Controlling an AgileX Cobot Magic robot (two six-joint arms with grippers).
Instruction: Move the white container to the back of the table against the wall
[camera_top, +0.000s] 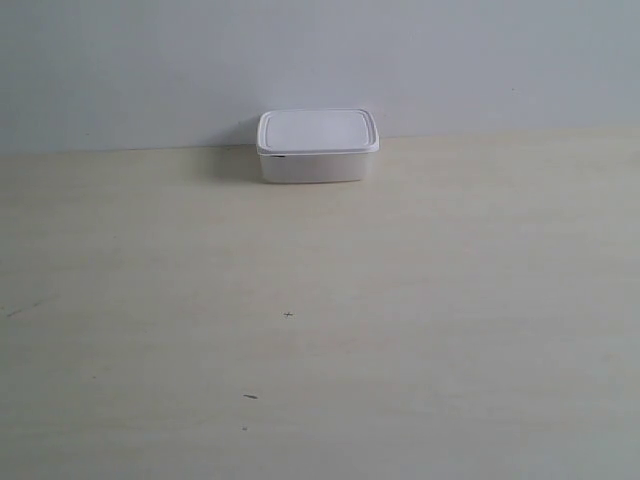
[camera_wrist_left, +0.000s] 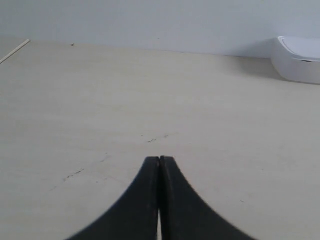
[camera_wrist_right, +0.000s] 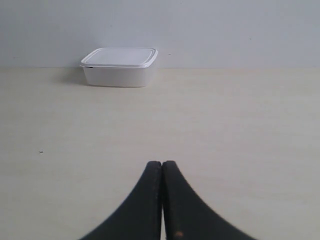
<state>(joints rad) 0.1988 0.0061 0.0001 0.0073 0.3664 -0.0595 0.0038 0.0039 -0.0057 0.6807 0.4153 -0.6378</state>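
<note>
Judging from how things lie, the white container sits at the far edge of the surface, its back at or touching the wall. No view lets me tell whether there is a thin gap behind it. My left claw has its jaws pressed together on nothing, high over the bare surface and well apart from the container. My right claw is likewise closed and empty, facing the container almost head-on but well short of it. If the move counts as done, the best finish is to do little, with no approach that might knock the box askew. Should a gap need closing, I would use the right claw with its jaws together. I would push gently and squarely on the middle of the near side, low down, so the box neither tips nor turns.
</note>
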